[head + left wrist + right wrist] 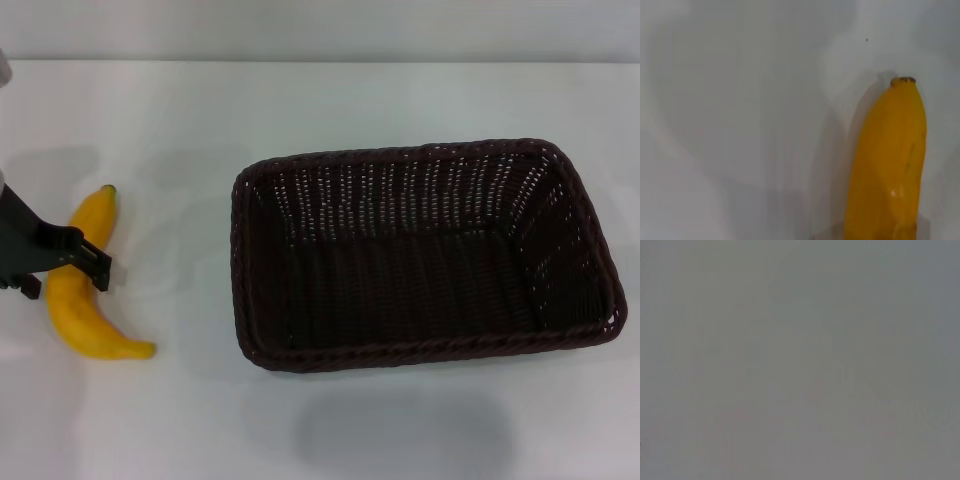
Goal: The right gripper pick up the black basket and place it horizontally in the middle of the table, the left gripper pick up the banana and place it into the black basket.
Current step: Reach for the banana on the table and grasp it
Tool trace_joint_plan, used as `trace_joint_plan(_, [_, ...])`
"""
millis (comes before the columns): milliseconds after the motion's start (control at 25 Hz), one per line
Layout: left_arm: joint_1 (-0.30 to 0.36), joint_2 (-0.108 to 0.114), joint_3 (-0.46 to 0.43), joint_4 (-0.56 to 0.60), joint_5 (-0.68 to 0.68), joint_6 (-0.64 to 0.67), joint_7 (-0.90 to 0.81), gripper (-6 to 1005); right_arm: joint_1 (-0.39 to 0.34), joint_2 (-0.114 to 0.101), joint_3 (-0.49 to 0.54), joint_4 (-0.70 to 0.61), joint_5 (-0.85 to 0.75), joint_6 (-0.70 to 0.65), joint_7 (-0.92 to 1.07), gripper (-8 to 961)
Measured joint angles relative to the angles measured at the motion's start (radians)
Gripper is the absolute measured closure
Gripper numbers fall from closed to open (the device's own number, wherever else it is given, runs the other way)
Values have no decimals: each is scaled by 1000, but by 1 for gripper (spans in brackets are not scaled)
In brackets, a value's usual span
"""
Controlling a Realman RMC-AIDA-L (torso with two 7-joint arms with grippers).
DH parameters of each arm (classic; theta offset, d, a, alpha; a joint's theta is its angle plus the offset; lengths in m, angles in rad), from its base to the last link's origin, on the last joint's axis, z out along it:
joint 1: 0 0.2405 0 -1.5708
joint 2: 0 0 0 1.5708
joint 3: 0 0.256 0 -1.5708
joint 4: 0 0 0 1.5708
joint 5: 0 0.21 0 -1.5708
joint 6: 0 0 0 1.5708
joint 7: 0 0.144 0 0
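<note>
The black basket lies lengthwise across the middle-right of the white table, open side up and empty. The banana lies flat on the table at the far left, dark tip pointing away from me. It also shows in the left wrist view. My left gripper is low over the banana's middle. It is open, with one finger on the basket side and the other on the outer side. The right gripper is out of view, and the right wrist view shows only plain grey.
A strip of bare table separates the banana from the basket's left rim. The table's far edge runs along the back.
</note>
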Motion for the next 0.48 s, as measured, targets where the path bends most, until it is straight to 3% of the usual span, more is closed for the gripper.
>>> trace_joint_plan(440, [-2, 0, -7, 8, -5, 10, -9, 231, 7, 0, -1, 0, -1, -4, 0, 280])
trace_joint_plan(480, [-2, 0, -6, 8, -5, 11, -9, 269, 8, 0, -1, 0, -1, -4, 0, 280])
